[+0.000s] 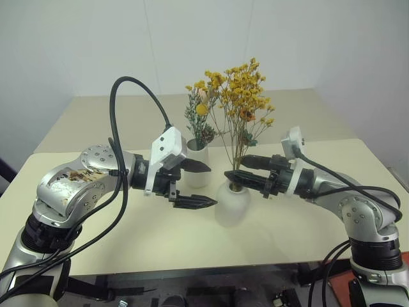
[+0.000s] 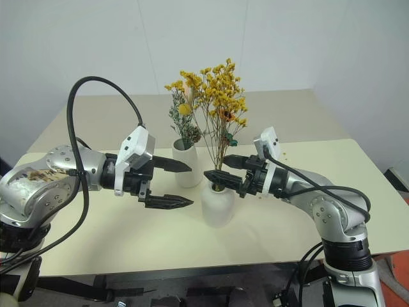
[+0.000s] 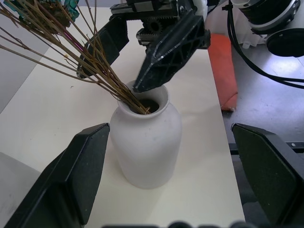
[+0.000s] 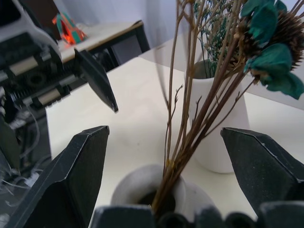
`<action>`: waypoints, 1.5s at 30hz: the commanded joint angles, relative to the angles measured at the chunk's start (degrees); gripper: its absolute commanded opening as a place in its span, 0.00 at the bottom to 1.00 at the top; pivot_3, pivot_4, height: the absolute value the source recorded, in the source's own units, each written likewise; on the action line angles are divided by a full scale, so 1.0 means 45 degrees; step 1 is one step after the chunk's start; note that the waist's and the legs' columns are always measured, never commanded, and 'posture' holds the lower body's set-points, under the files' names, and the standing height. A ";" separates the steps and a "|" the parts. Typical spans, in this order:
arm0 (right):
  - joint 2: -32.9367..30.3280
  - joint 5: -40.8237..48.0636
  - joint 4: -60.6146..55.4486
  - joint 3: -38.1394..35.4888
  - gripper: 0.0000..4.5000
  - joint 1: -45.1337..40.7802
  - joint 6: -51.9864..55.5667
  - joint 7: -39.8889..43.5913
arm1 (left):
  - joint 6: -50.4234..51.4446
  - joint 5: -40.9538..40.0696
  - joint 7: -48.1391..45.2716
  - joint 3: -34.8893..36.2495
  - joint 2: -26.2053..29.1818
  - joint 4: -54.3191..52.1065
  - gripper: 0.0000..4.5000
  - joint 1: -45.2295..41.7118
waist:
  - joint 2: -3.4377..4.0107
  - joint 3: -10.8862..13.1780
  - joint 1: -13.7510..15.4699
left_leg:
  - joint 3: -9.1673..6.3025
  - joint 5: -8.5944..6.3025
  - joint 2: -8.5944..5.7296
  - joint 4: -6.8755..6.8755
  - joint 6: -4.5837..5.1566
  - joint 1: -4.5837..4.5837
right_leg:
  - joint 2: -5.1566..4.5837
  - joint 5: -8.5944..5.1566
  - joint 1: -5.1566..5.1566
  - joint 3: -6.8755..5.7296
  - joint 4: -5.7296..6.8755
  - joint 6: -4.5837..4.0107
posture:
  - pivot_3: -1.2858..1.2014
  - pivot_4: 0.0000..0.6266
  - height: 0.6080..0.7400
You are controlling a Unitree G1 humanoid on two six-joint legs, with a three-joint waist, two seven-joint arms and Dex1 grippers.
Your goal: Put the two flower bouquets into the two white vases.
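Two white vases stand on the cream table, each already holding a bouquet. The squat rounded vase sits nearer the table's front edge and carries the spray of tiny yellow blossoms, its thin stems leaning out of the small mouth. The taller tapered vase stands just behind it and to the robot's left, holding the small dried bunch of grey-green sprigs with a yellow ball flower.

Left gripper — released, jaws spread wide, nothing between them. It hangs just to the left of the squat vase, in front of the tapered vase, with its tips pointing toward the squat vase's shoulder; the left wrist view shows clear table on both sides of the vase body, so no contact.

Right gripper — also released, jaws apart. It comes in from the right at the level of the squat vase's mouth, one finger tip hanging just over the rim, the yellow spray's stems rising between the two fingers. The fingers stand clear of the stems in the right wrist view.
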 commanded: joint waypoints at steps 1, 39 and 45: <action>0.0236 0.0524 0.0128 -0.0495 0.99 -0.0557 0.0094 -0.0149 | 0.0014 -0.0169 0.0119 0.0398 0.0030 -0.0380 1.00 -0.0167 | 0.0000 0.0000 -0.0026 | 0.0000 0.0000 0.0000 0.0000 0.0000 0.0002 | 0.0000 0.0000 0.0000 0.0001 0.0002 0.0000 | 0.52 0.24 1.00; -0.3098 -0.0162 -0.0862 -0.1076 0.99 0.2195 -0.1593 0.3630 | -0.0303 0.0288 -0.0332 0.0448 0.0518 -0.0345 1.00 0.0214 | -0.0001 0.0000 0.0004 | 0.0000 -0.0001 0.0004 -0.0001 0.0000 0.0011 | 0.0004 -0.0004 0.0021 -0.0006 -0.0007 0.0007 | 0.52 0.24 1.00; -0.4297 -0.0366 -0.0782 -0.1814 0.99 0.2483 -0.1841 0.4435 | -0.0989 0.0811 -0.0643 0.1184 0.1640 0.0036 1.00 0.1603 | -0.0002 0.0001 0.0006 | 0.0001 -0.0002 0.0007 -0.0002 0.0003 0.0012 | 0.0005 -0.0004 0.0023 -0.0008 -0.0014 0.0006 | 0.52 0.24 1.00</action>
